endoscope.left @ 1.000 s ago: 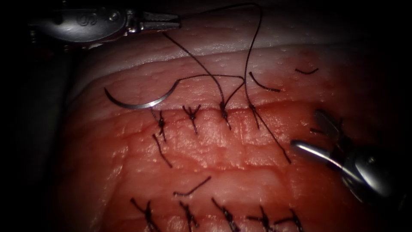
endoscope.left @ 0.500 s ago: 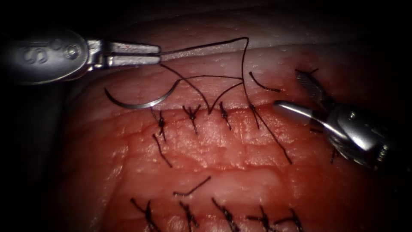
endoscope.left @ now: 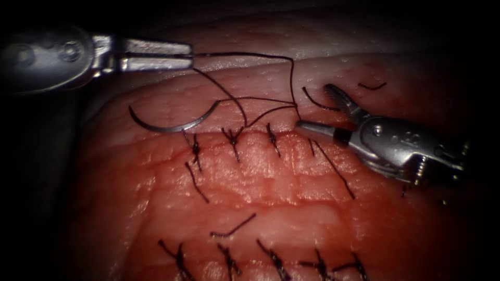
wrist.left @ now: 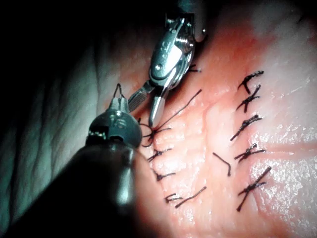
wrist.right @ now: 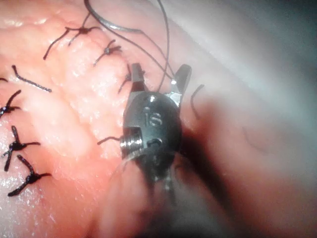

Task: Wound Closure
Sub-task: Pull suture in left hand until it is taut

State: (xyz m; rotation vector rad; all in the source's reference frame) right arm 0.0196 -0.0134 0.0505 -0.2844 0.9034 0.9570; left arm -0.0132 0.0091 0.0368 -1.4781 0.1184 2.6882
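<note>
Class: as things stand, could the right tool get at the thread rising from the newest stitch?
Probably yes. The right tool has its jaws open at the thread, above the stitch, with nothing between them. The left tool holds that thread slack. The needle lies free on the tissue.

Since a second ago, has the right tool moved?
Yes. The right tool, jaws open, has moved up and left across the tissue, toward the thread at the rightmost stitch of the upper row.
</note>
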